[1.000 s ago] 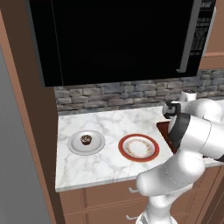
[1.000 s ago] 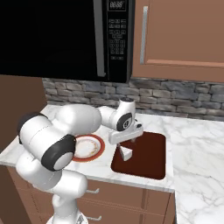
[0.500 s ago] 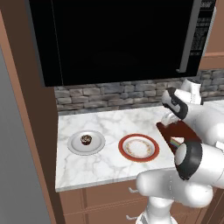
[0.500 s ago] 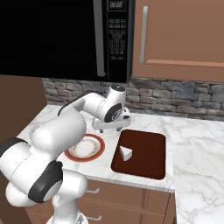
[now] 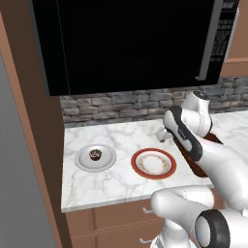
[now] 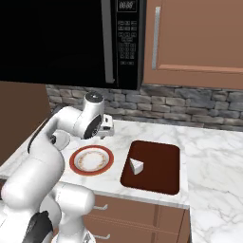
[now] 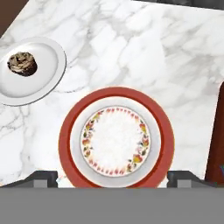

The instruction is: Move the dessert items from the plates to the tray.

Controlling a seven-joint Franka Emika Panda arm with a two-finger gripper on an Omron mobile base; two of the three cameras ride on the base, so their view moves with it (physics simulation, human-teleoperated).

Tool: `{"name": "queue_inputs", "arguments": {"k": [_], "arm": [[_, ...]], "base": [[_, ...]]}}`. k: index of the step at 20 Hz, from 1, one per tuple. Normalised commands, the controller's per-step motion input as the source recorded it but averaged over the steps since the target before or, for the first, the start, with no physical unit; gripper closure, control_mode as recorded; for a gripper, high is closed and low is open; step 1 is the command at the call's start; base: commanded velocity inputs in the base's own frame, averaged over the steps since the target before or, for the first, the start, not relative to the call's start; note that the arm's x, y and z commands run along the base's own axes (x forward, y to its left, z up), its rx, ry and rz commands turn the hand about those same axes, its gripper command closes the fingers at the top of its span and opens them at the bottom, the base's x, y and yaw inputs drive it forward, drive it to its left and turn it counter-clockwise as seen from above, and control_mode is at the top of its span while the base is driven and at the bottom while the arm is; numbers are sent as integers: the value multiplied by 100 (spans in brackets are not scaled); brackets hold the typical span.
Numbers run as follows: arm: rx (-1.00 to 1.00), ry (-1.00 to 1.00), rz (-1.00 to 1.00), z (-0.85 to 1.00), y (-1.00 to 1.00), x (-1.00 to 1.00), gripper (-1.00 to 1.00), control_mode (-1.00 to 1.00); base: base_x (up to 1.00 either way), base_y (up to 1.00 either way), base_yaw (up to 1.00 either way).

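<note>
Cupcake (image 5: 95, 154): we see it on the silver plate (image 5: 83, 162), left part of the marble surface (image 5: 106, 181).
Cake slice (image 6: 136, 166): lies on the dark tray (image 6: 163, 176), near its left edge.
Red-rim plate (image 7: 65, 140): bare, betw. silver plate and tray.
Gripper (image 7: 113, 176): hovers above the red-rim plate; fingers (image 7: 43, 176) spread wide, pinching nothing.

Veined white marble counter (image 5: 116, 181), polished. Rough grey stone backsplash (image 6: 199, 102). Glossy black microwave door (image 5: 131, 43). Matt wood-brown cabinets (image 6: 199, 38).
</note>
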Motion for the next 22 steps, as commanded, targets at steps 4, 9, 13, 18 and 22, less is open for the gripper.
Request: {"name": "queue_inputs", "arguments": {"k": [4,9,13,18,22], "arm": [[1,-10,-16,39,100,0,-100,-100],[0,-4,-16,24,100,0,-100,-100],[0,0,-13,5,100,6,-100,-100],[0,2,-8,0,100,26,-100,-100],[0,10,-3,0,90,49,-100,-100]], "base": [[0,0,0],[0,0,0],[0,0,0],[0,0,0],[0,0,0]]}}
